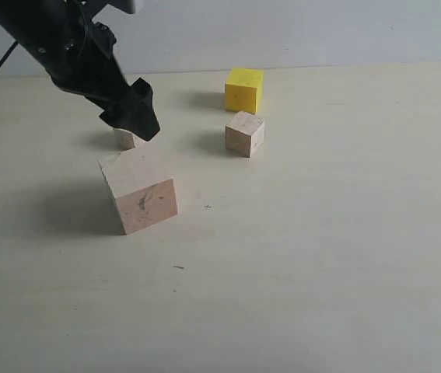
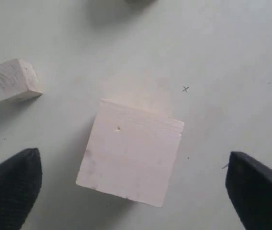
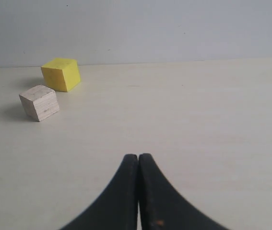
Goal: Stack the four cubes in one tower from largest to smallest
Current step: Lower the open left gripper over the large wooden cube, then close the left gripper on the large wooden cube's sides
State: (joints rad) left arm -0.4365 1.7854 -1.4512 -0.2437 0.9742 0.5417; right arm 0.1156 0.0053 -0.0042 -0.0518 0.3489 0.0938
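all four cubes are sitting apart on the pale table, none resting on another. the large cube is standing toward the left of the table as the exterior view shows it, about midway between the near and far edges and turned so one corner is facing the camera. the tiny cube is sitting just behind it, toward the far edge, partly hidden by the left fingers. the yellow cube is sitting close to the far edge, where the table is meeting the grey wall. the medium cube is lying just in front of the yellow one, near it but not touching.

the left fingers are hanging over the large cube, spread wide and holding nothing. in the left wrist view the cube's top face is showing between the two dark tips, with bare table showing on both sides, so neither tip is touching the wood.

the right fingers are pressed together with nothing between them. they are pointing low across open table toward the far edge, with the yellow cube and the medium cube well ahead of them. they are not appearing in the exterior view.
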